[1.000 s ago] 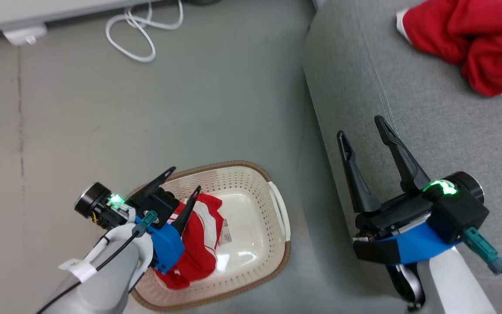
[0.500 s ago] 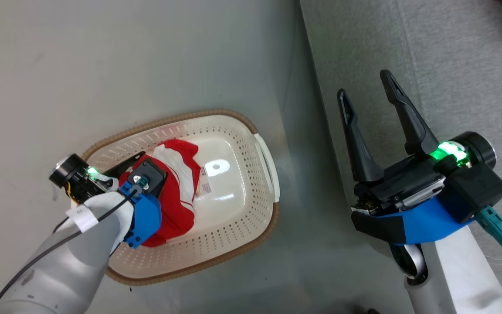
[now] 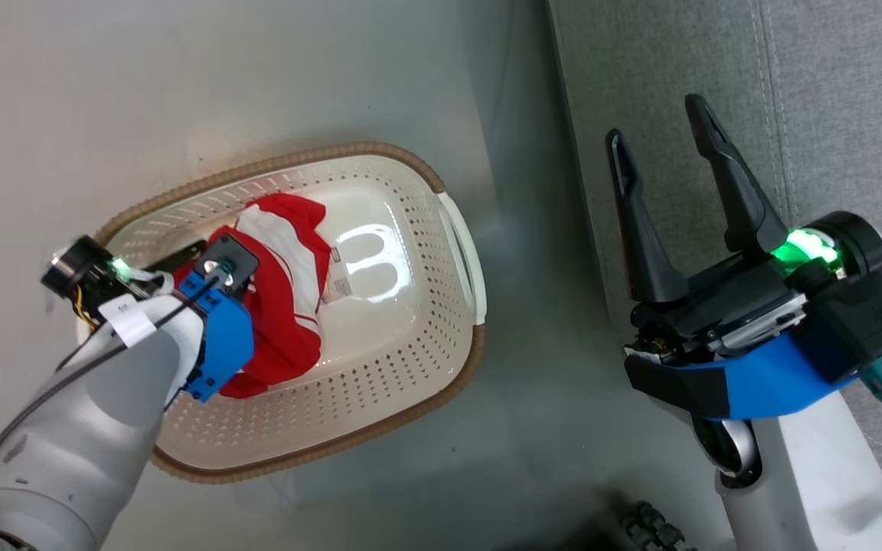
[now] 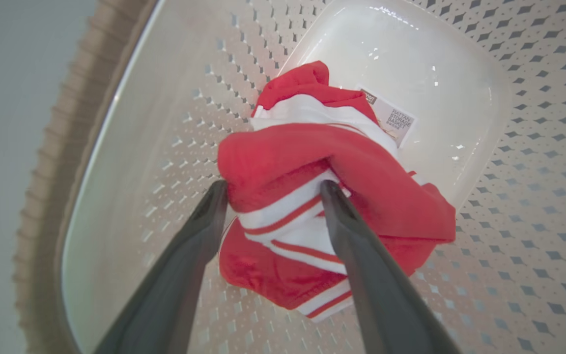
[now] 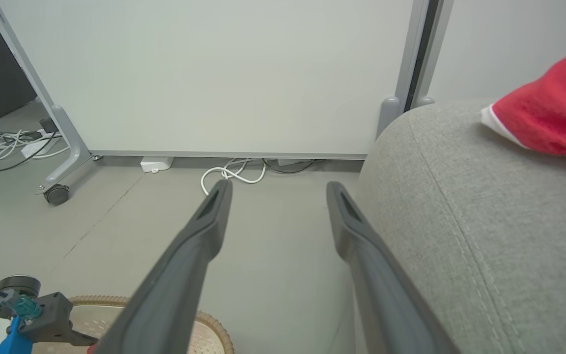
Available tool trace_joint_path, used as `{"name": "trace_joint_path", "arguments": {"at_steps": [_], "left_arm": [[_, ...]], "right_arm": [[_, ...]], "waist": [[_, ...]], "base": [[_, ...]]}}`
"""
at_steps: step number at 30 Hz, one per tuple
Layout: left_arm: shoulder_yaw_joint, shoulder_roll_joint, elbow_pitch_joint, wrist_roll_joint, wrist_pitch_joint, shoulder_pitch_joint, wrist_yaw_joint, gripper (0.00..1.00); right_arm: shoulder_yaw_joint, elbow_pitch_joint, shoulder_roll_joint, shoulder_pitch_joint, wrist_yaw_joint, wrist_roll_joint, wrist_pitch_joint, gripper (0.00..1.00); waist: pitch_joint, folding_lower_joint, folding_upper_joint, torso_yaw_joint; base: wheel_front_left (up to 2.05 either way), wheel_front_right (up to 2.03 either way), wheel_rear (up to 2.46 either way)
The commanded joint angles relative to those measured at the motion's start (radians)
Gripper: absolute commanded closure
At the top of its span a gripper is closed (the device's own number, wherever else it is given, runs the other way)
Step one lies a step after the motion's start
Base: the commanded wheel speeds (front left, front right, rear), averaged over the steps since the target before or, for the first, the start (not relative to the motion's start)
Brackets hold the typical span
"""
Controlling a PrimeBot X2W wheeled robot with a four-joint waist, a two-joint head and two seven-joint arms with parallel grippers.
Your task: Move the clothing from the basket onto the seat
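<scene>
We find the striped red-and-white garment [image 4: 312,162] bunched in the basket [image 3: 410,360], toward its left half in the head view, with one edge overlapping the label sticker [image 4: 395,122] on the bottom. The left gripper [image 4: 274,187] points down into the basket with its fingers apart, one on each side of a raised fold of that garment, the tips at the cloth but not squeezing it. The basket stands on the grey floor [image 3: 272,69], left of centre in the head view, near the seat [image 3: 831,76] at the upper right. We see the right gripper [image 3: 657,122] at the right, fingers spread wide and holding nothing, over the seat's edge. In the right wrist view the plain red garment [image 5: 553,118] with its white edge lies on the seat at the upper right, and a white cable [image 5: 234,173] lies looped on the floor below a pale wall panel [image 5: 214,73].
</scene>
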Motion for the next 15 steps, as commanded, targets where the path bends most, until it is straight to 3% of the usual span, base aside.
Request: {"name": "trace_joint_path", "arguments": {"at_steps": [1, 8, 15], "left_arm": [[-0.019, 0.013, -0.003, -0.017, 0.011, -0.026, 0.000, 0.00], [-0.079, 0.007, -0.005, -0.090, 0.068, -0.038, 0.000, 0.00], [-0.110, -0.004, 0.005, -0.130, 0.025, -0.081, 0.000, 0.00]], "right_arm": [[-0.003, -0.010, 0.000, -0.020, 0.000, 0.008, -0.001, 0.00], [-0.026, -0.029, 0.000, -0.009, 0.000, 0.011, -0.001, 0.00], [-0.035, -0.039, 0.000, -0.006, 0.000, 0.006, -0.001, 0.00]], "waist": [[0.021, -0.0002, 0.0000, -0.003], [0.068, -0.0002, 0.0000, -0.005], [0.099, -0.0002, 0.0000, 0.001]], "base": [[0.00, 0.00, 0.00], [0.00, 0.00, 0.00], [0.00, 0.00, 0.00]]}}
